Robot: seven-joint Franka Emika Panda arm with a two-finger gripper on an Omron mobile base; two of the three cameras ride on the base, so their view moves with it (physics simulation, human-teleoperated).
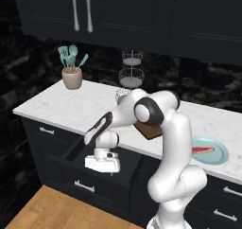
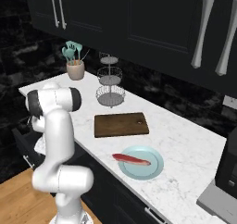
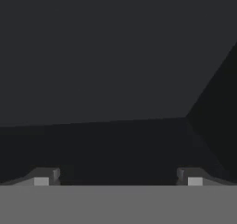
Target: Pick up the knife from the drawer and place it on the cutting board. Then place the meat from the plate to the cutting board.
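Fingers (image 3: 118,179) spread wide inside the open drawer (image 1: 78,150), apparently empty-handed; meat (image 2: 131,160) lies on the plate (image 2: 155,170).

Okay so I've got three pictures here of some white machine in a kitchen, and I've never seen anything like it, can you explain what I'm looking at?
It's a computer-rendered kitchen with a white robot arm on a base that can drive. Two pictures come from cameras on that base, behind the arm to its left and right. The third comes from a camera on the hand, looking along the gripper; its two grey fingertips stand wide apart with nothing between them, facing dark drawer walls.

The arm bends down into an open black drawer under the counter. On the counter lie a brown cutting board, a teal plate with a red strip of meat, a pot of spatulas and a tiered wire stand. Nothing is held.
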